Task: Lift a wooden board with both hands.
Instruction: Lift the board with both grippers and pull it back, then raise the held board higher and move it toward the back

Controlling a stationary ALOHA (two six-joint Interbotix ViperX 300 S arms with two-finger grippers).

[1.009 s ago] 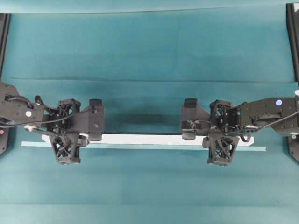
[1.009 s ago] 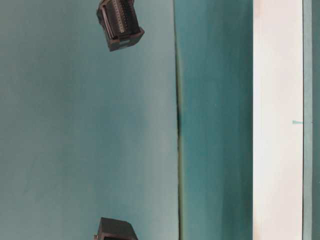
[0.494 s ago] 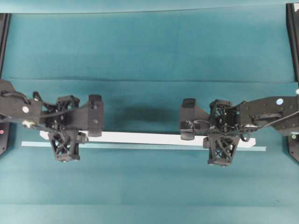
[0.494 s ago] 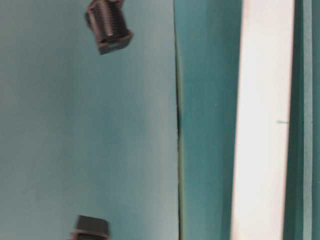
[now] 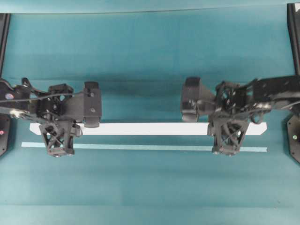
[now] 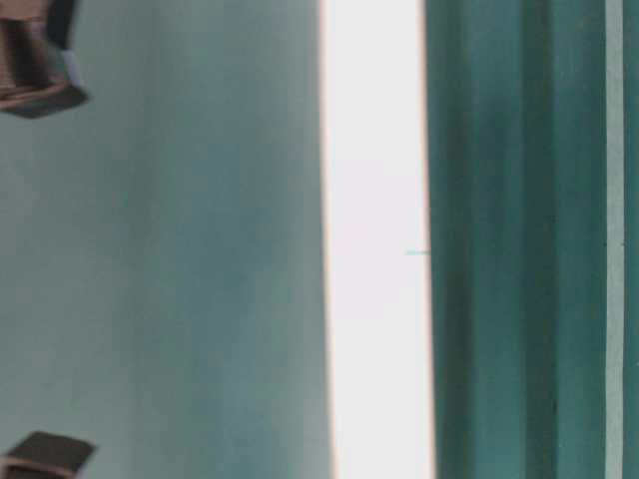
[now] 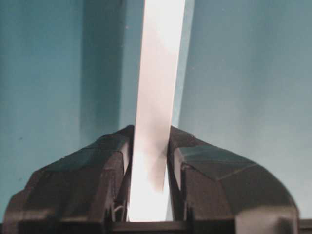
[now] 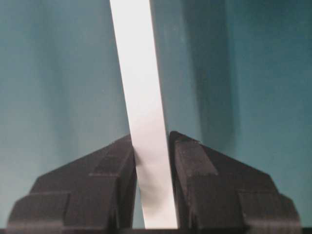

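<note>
Overhead, the wooden board (image 5: pixel 147 129) was seen lying level across the width of the view, gripped near each end and held apart from the pale strip of tape (image 5: pixel 140 147) that ran parallel just below it on the teal desk (image 5: pixel 150 47). The left gripper (image 5: pixel 58 133) was closed on the board close to its left end, and the right gripper (image 5: pixel 227 133) was closed on it close to the bevelled right end. From the left wrist view, the fingers (image 7: pixel 105 165) were pressed against both long edges of the board (image 7: pixel 156 97), with the plank running straight away from the camera. From the right wrist view, the same clamped hold was recorded: fingers (image 8: pixel 192 168) tight on either edge of the board (image 8: pixel 144 97). At table level, the board (image 6: pixel 377 239) was registered as a bright, blurred white band, well apart from the tape (image 6: pixel 615 239) at the frame's edge.
</note>
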